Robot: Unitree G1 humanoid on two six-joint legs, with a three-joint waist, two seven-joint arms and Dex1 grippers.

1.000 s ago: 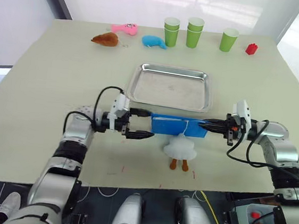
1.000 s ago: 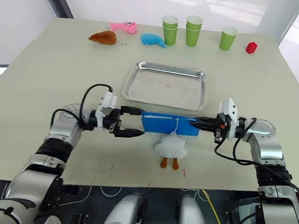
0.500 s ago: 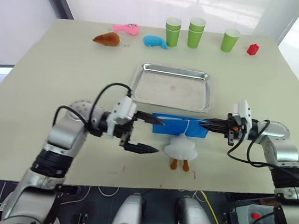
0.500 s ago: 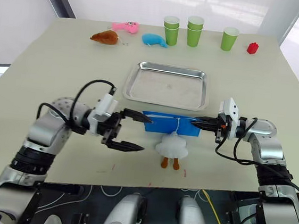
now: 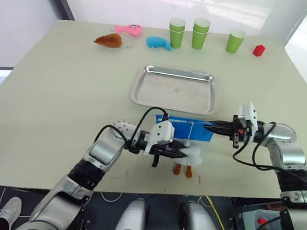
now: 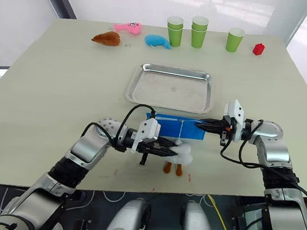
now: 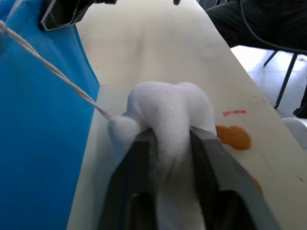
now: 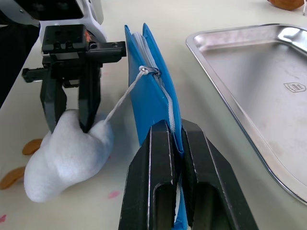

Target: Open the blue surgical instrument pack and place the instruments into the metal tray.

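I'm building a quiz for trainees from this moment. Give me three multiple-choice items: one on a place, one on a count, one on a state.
1. Where is the blue pack?
A. inside the metal tray
B. on the table, just in front of the metal tray
C. beside the cups

2. How many green cup stacks stand at the far edge?
A. one
B. three
C. five

3. What does the left pincer hold?
A. scissors
B. nothing
C. the white plush toy

Key: B, the pack lies outside the tray's near rim; B, three stacks stand there; C, its fingers pinch the toy.
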